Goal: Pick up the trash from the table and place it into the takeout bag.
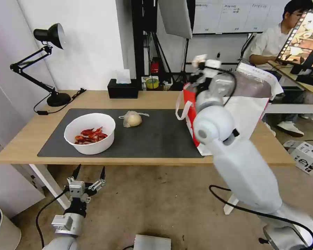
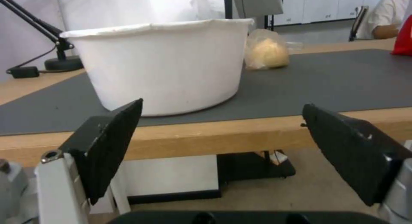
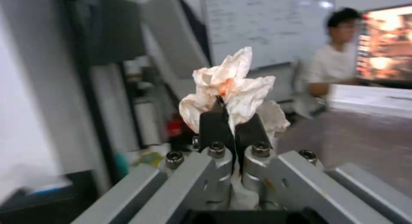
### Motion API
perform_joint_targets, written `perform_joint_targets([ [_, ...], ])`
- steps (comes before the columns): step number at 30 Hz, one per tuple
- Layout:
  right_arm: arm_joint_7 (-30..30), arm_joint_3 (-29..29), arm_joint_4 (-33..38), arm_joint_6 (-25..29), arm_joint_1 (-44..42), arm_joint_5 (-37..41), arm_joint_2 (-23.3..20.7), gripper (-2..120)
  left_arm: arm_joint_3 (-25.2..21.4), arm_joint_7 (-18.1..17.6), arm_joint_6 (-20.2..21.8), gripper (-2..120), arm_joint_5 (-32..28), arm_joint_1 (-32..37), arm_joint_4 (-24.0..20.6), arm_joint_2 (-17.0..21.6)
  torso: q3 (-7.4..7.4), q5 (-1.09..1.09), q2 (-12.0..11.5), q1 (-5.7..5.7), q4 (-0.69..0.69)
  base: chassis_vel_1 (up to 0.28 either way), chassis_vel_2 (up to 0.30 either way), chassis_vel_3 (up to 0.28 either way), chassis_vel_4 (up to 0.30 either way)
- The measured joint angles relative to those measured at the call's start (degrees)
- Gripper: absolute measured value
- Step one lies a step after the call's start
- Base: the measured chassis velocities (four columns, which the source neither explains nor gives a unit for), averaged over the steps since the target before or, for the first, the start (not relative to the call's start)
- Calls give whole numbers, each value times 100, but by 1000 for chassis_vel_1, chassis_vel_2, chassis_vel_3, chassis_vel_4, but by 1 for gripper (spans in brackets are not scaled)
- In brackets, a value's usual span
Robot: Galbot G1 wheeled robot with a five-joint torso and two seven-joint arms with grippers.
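On the table lies a dark mat. A white bowl of red crayfish shells stands at its left, and a beige bun in a clear bag lies to the right of the bowl. The takeout bag, white with a red side, stands at the table's right end. My right gripper is raised above the bag's near left corner, shut on a crumpled, orange-stained white tissue. My left gripper is held open in front of the table's front edge, facing the bowl.
A black desk lamp and its cable occupy the back left corner. A black tissue box stands at the back edge. On the floor are a cardboard box at right and a white bin at lower left.
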Motion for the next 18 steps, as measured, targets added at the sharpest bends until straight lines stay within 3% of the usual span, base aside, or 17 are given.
perform_joint_targets([
  [14,438,351,-446,-319,77,506,22,0,115,-1,-55,100,77,-28,74,-24,0,-1,0,0,0,0,0,0,0],
  [16,438,355,-438,-324,64,526,22,3,110,-1,-60,100,78,-28,77,-17,0,-1,0,0,0,0,0,0,0],
  [18,438,369,-413,-329,38,553,23,15,99,-2,-65,100,78,-28,82,-5,0,-1,0,0,0,0,0,0,0],
])
